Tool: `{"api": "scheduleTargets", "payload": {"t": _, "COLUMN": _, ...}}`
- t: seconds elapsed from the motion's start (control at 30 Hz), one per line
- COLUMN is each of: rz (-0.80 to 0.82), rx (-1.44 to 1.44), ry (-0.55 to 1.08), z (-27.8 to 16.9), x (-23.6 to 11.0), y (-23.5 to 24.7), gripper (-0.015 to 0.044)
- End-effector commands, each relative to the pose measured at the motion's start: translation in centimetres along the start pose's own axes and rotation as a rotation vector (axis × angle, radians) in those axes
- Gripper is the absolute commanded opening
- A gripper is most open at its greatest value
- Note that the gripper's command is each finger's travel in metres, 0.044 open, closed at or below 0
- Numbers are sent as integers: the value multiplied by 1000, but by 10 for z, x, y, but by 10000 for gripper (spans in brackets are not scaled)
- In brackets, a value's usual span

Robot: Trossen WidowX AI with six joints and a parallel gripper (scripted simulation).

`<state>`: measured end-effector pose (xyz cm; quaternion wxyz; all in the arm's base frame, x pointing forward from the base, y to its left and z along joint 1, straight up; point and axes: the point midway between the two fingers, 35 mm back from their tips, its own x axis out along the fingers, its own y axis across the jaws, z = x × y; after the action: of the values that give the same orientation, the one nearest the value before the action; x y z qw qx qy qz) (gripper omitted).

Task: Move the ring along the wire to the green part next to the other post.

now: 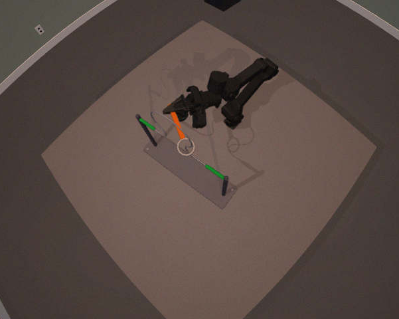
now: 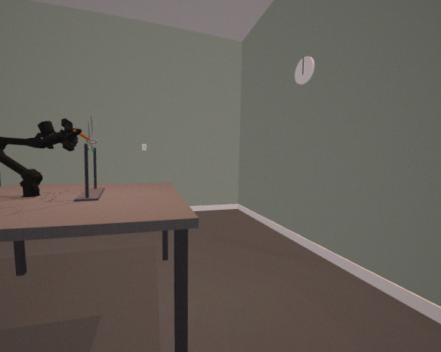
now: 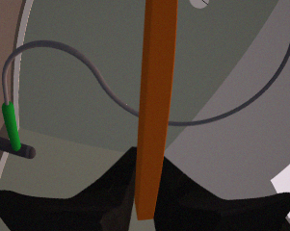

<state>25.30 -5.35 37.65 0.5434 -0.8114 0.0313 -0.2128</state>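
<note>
Arm reaches out from its base over the tabletop toward the wire stand. Gripper is tilted down, fingers clamped on the upper end of the orange handle; wrist view shows the handle running straight up from between the two dark fingers.

Ring hangs at the handle's lower end, pale and lying roughly flat, near the middle of the span between the two posts. Grey wire loops up and back from the far green part, then passes through the ring and runs on as a straight stretch to the near green part. Whether ring and wire touch inside the loop, cannot tell.

Far post carries the other green part; near post stands at the other end of the grey base plate. Exterior view: ring sits just above the post tops, handle sloping down to it from the gripper.
</note>
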Motion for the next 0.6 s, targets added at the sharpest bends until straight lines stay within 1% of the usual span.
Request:
{"api": "scheduleTargets", "payload": {"t": 0.0, "rz": 47, "rx": 84, "ry": 17, "z": 0, "x": -3, "y": 15, "gripper": -150}}
{"api": "scheduleTargets", "payload": {"t": 0.57, "rz": 253, "rx": 444, "ry": 66, "z": 16, "x": -19, "y": 72, "gripper": -150}}
